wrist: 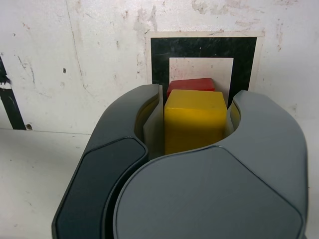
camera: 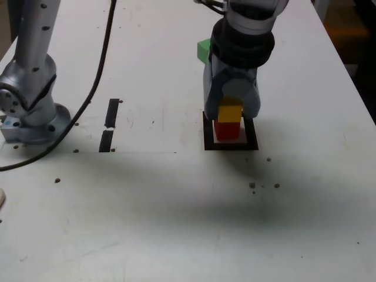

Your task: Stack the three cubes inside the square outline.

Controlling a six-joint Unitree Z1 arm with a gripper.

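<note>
While clamped on the yellow cube (wrist: 193, 119), the gripper (wrist: 194, 127) hangs low over the square outline (wrist: 159, 59), jaws drawn in against the block's two sides with no gap showing on either flank in the wrist view. Beneath the yellow cube (camera: 230, 113), resting on or just above the red cube (camera: 227, 130); contact between the two not clear from either view. Red cube (wrist: 191, 84) inside the white centre of the square outline (camera: 207, 138), only its far top edge peeking past the yellow one in the wrist view. Yellow roughly lined up over red, shifted a little toward the exterior view's right. Gripper (camera: 230, 114) seen from the exterior view as a grey housing pointing down, wrapped around the yellow block's upper part. Behind the arm, toward the exterior view's upper left of the gripper, the green cube (camera: 203, 50), half hidden by the black wrist joint, well apart from the square and outside it. On the white table (camera: 176, 211), toward the exterior view's left, two short black strips (camera: 109, 125) end to end, near the arm's silver base (camera: 29, 111), with a black cable (camera: 97, 76) trailing past.
</note>
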